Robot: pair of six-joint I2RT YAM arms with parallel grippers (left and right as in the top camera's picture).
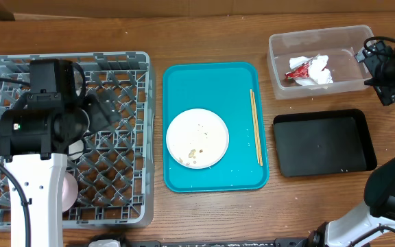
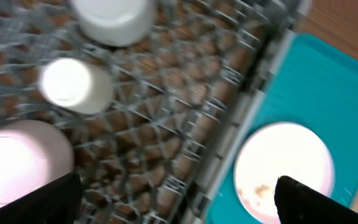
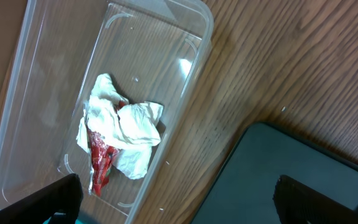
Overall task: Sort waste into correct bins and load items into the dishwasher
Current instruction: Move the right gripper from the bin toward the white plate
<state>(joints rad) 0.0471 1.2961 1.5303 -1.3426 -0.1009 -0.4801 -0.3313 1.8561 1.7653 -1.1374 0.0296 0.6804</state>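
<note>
left gripper spread wide, empty, over the grey rack with white dishes inside. right gripper also spread wide, empty, by the clear tub holding napkin and red wrapper. plate and chopsticks sit on the teal tray.

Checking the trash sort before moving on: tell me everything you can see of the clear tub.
The tub is transparent plastic, rectangular with rounded corners and a raised rim, and has no lid. It sits upright on the wood table, upper right in the overhead view, just above the black tray with a gap between them. Inside, a crumpled white napkin and a red wrapper lie bunched together. The rest of its floor looks bare.
</note>
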